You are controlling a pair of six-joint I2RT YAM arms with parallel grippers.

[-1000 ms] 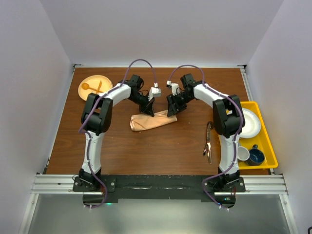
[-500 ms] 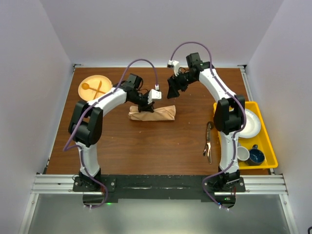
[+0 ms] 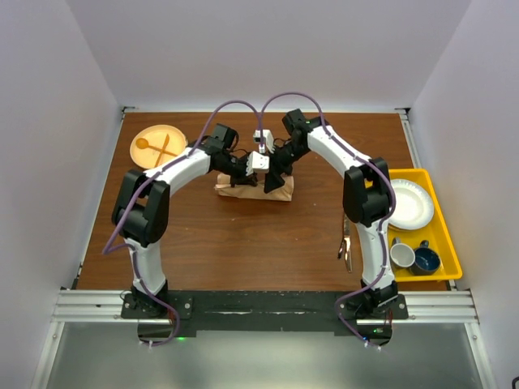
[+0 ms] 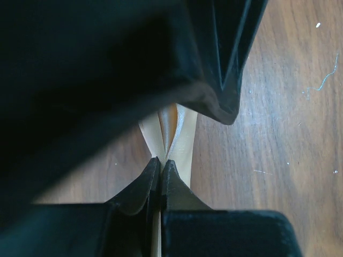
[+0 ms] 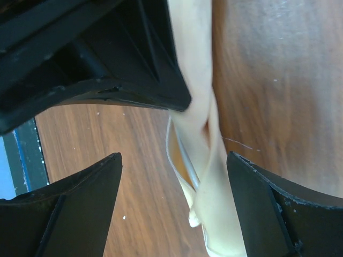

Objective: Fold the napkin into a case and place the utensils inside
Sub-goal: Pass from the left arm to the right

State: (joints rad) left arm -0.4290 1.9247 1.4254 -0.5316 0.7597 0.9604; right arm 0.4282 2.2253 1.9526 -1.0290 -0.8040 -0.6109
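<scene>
The folded peach-orange napkin (image 3: 243, 193) lies toward the back middle of the tabletop (image 3: 243, 243), with both pincers down at it. The left pincer (image 4: 162, 162) is pressed together on a thin fold of the cloth. The right pincer (image 5: 174, 158) hangs just beside it with its fingers spread wide, a strip of the satin running loose between them. The dark utensils (image 3: 346, 239) lie well apart to the right, near the yellow tray (image 3: 426, 174).
</scene>
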